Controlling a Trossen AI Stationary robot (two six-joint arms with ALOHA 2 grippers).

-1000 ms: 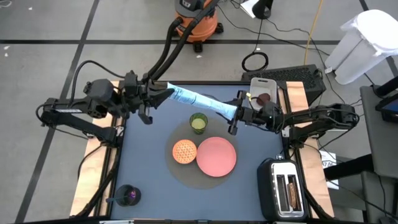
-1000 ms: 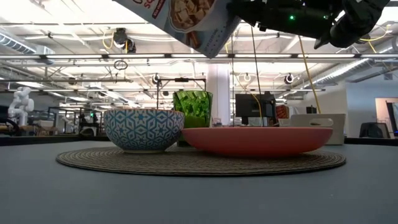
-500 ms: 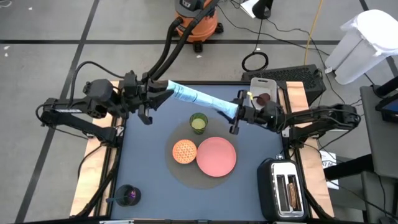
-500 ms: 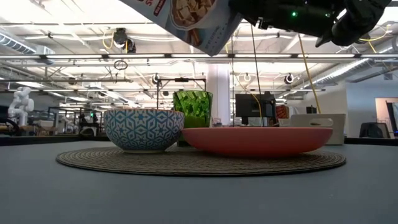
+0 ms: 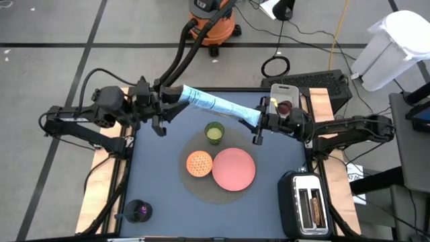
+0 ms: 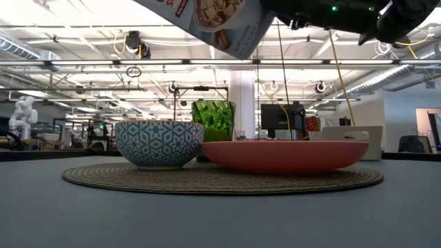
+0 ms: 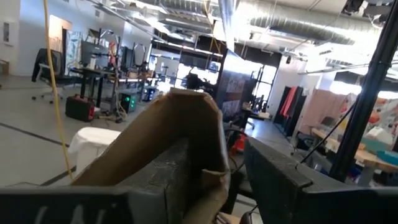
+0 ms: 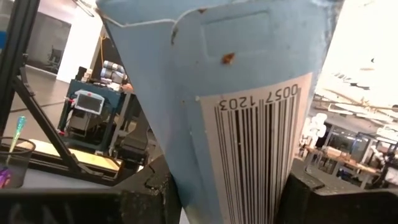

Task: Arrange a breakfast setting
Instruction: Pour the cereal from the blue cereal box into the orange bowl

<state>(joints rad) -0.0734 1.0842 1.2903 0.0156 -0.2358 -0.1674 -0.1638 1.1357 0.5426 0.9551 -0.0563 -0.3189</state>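
Your left gripper (image 5: 176,101) has its fingers (image 7: 163,180) apart at one end of the blue cereal box (image 5: 218,105); your right gripper (image 5: 258,125) has its fingers (image 8: 155,186) closed on the other end, barcode side toward its camera; the right arm holds the box in the air above the far half of the tabletop (image 5: 161,195).

The box's long axis runs across the tabletop from the left gripper to the right gripper, sloping slightly toward the near side at the right end; in the low view the printed face hangs tilted above the bowl and cup.

Judged step: the box is being readied for opening or pouring, with cereal not yet in the small orange bowl (image 5: 199,163). The next move calls for bringing the box's opening over the bowl and tipping it; which end is the opening cannot be told.

Below the box, the small green cup (image 5: 214,132) stands just beyond the round pink plate (image 5: 234,168); the bowl sits touching or just beside the plate on the round mat (image 5: 201,188).
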